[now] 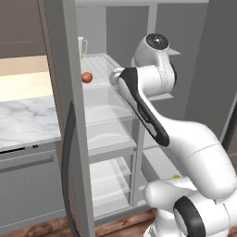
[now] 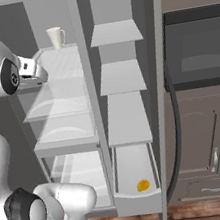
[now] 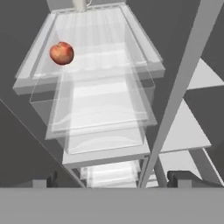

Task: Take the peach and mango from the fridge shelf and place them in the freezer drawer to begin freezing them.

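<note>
Up on the fridge shelf point(image 3: 131, 39), a flat pale sheet with fine parallel ridges and a raised white rim, sits the peach point(image 3: 61, 53), a small round red-pink fruit with a paler blush, smooth-skinned and close to the shelf's front left edge as the hand camera sees it. A white mug point(image 2: 56, 38) with a curved handle stands at the back of the same shelf, well apart from the peach. Below that shelf hang smoother translucent shelves point(image 3: 103, 109), glassy and stacked one under another.

The jaws point(image 3: 112, 179) belong to the white arm's hand, whose two small dark finger tips point(image 3: 183, 178) rise well apart from each other, spread wide and gripping nothing. The peach lies above and to the left of them in the hand view, clear of both tips, with the translucent shelves between. A grey upright divider point(image 3: 175, 96) of the fridge runs slantwise just beside the right tip.

The mango point(image 2: 143, 184), a small yellow-orange oval, rests on the floor of the freezer drawer point(image 2: 138, 198), a shallow pale grey box with plain walls pulled out well below the ridged shelf, past the divider. A marble surface point(image 1: 25, 120) lies beside the fridge
</note>
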